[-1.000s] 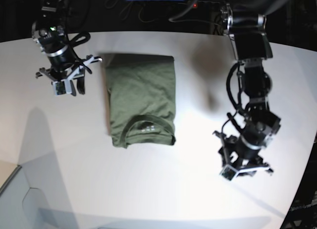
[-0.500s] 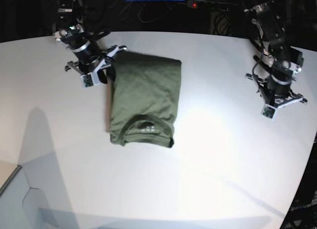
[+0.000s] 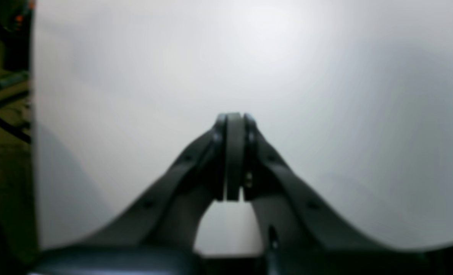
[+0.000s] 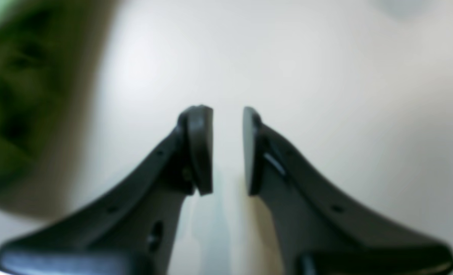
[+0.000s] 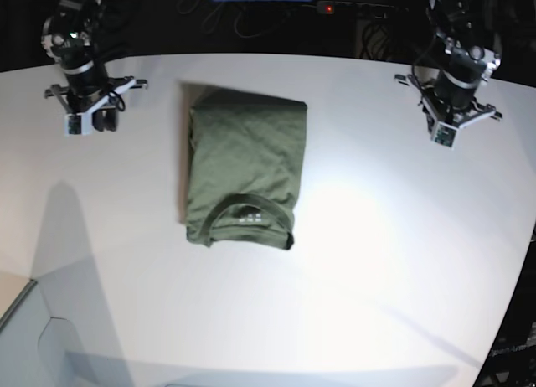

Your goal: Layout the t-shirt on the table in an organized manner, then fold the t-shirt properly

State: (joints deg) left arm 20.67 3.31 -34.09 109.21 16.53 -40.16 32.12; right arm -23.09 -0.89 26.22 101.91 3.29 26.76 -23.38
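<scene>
The t-shirt [image 5: 243, 173] lies folded mid-table [image 5: 377, 278] (collar showing); left gripper [image 3: 232, 156] is clamped empty, right gripper [image 4: 228, 149] narrowly parted, empty. Folding looks finished; next, perhaps only parking.

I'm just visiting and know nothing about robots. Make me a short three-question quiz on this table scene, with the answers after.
1. True or false: the t-shirt lies folded on the table, collar side up.
2. Which gripper has its jaws pressed together: left gripper or right gripper?
3. Is either gripper touching the shirt? A) left B) right C) neither

Key: 1 true. 2 the left; the right shows a small gap. 3 C, both sit apart from it, one on each side.
</scene>
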